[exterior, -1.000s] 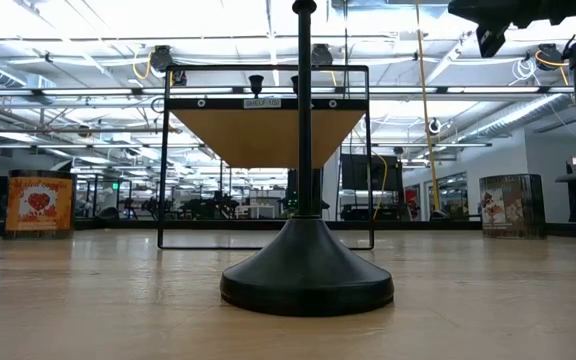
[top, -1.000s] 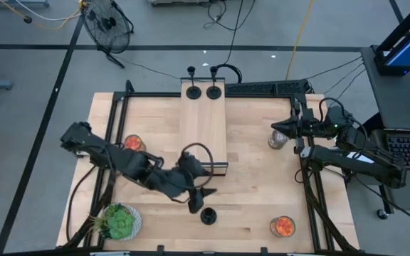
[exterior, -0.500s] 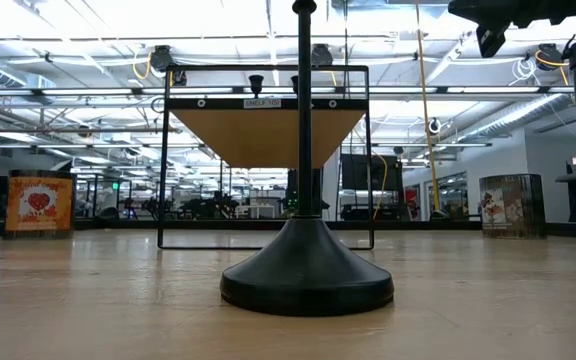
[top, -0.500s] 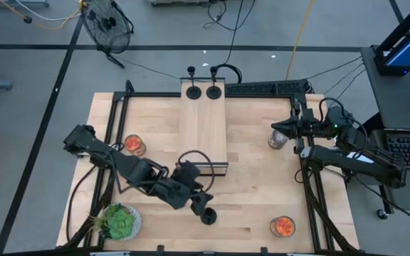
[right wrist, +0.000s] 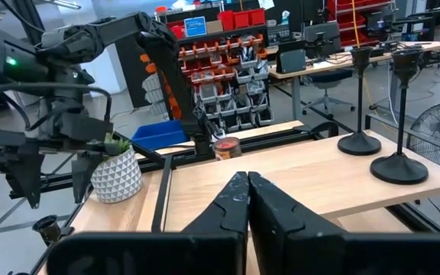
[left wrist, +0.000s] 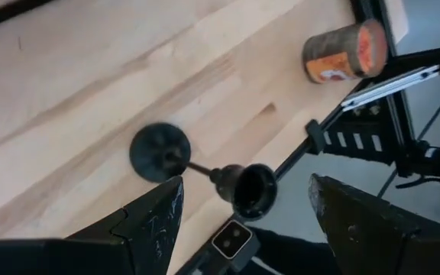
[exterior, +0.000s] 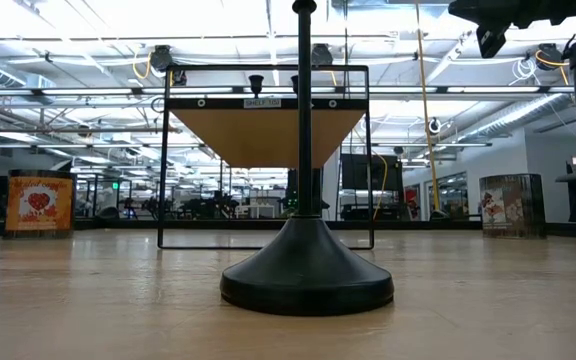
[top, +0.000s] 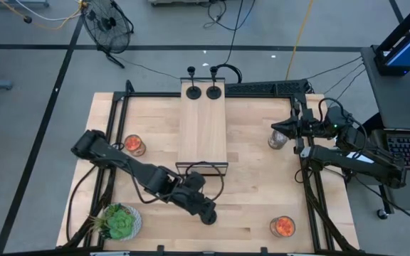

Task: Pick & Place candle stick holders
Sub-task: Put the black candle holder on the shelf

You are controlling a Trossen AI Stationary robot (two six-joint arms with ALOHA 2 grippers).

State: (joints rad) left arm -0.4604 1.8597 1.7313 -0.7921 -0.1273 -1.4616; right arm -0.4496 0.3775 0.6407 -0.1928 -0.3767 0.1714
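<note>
Left arm: swung lower and toward the counter's near edge over the last second; gripper now right over the lone holder.
Left fingers: spread wide, one on each side of the stem in the wrist view, not yet touching it.
Lone holder: upright on the counter near the front edge, between the plant and the front jar; unmoved through the approach, base flat on the wood in the low view.
Shelf: two holders already standing at its far end, stems up; same spots as a second ago.
Meaning for the task: approach over, grasp next; judged two of three placed, with the third still to be picked and carried to the shelf.
Risk: thin stem and small top cup, easy to tip if the fingers close off-centre.
Right arm: parked at the counter's right side beside a jar, unchanged.
Right fingers: pressed together, holding nothing.
</note>
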